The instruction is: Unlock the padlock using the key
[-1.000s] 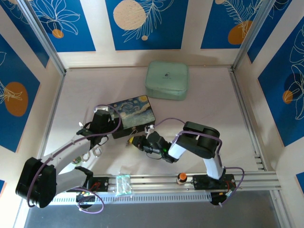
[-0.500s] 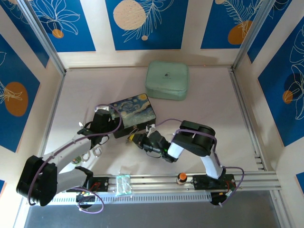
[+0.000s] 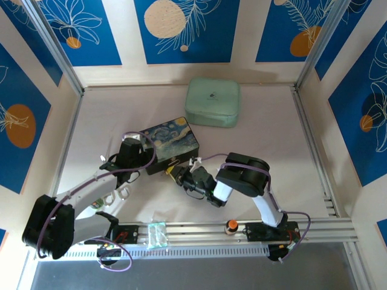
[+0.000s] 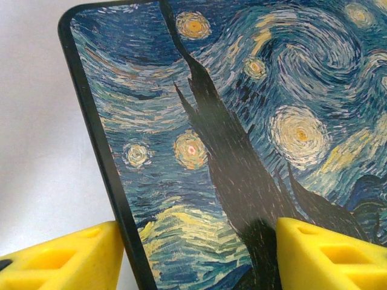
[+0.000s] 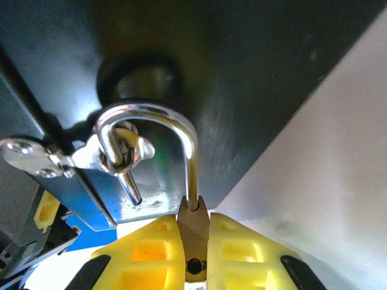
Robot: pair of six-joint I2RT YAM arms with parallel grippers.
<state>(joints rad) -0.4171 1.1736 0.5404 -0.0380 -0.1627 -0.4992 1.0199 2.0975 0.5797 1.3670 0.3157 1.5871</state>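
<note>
Top external: starry-night box [image 3: 172,138] mid-table [image 3: 266,139], mint-green case [image 3: 212,101] well behind it, orange knob [image 3: 230,226] down on the near rail. Left gripper [image 3: 138,149] at the box's left end. Right gripper [image 3: 174,171] against the box's near side. Padlock too small to make out here.

Left wrist: left gripper [image 4: 199,260] parted fairly wide, nothing pinched. One yellow finger [image 4: 60,260] outside the box's black rim over bare table, the other [image 4: 332,254] over the painted lid [image 4: 242,121]. Rim between the two.

Right wrist: right gripper [image 5: 193,241] squeezed narrow on the brass padlock [image 5: 192,220], body clamped between both yellow pads. Silver shackle [image 5: 151,118] arched up from the body and threaded through the hasp [image 5: 72,158] on the box's dark side. One shackle leg in the body, the other leg's tip free just beside the hasp.
</note>
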